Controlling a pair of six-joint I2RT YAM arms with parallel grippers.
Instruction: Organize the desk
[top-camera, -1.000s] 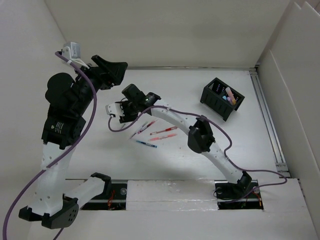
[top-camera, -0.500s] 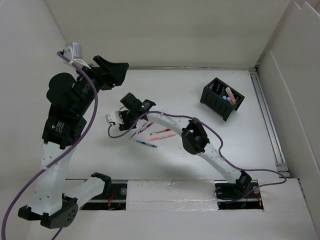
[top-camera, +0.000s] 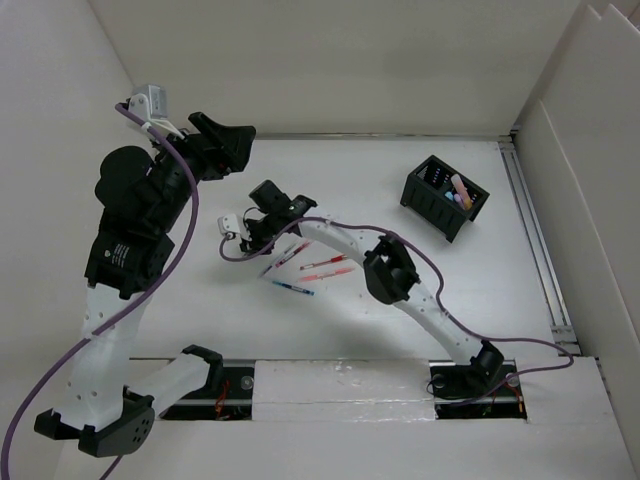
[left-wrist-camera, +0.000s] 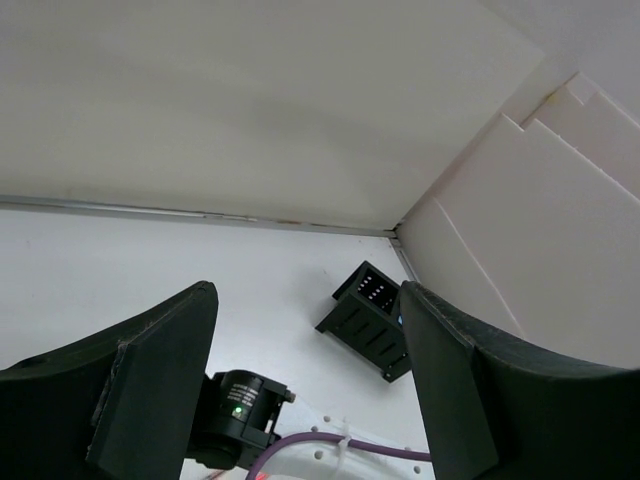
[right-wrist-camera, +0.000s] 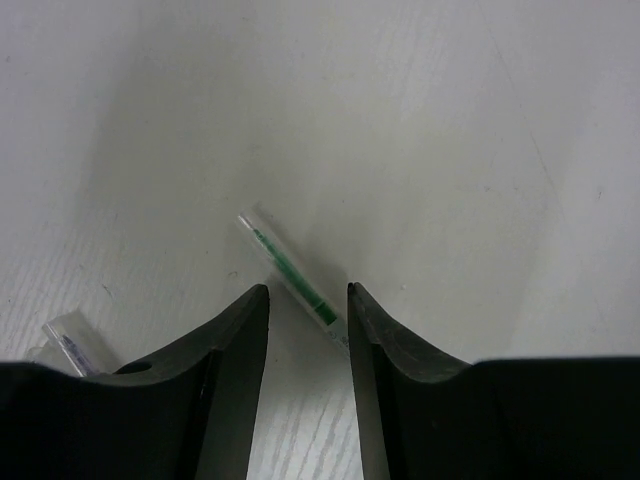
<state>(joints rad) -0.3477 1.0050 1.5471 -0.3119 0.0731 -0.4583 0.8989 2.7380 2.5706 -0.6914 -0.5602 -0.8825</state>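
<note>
Looks down on white desk (right-wrist-camera: 450, 120). Frames clear green-inked pen (right-wrist-camera: 283, 260), lying aslant, between parted fingers of right gripper (right-wrist-camera: 308, 295). Catches second clear pen (right-wrist-camera: 66, 336) bottom left, partly hidden.

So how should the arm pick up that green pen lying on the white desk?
Pinch the green pen across its thin barrel, near mid-length, coming straight down from above. It lies flat on the desk, so only its long sides are free for fingers. The right gripper hangs over it, jaws apart either side of the barrel.
</note>
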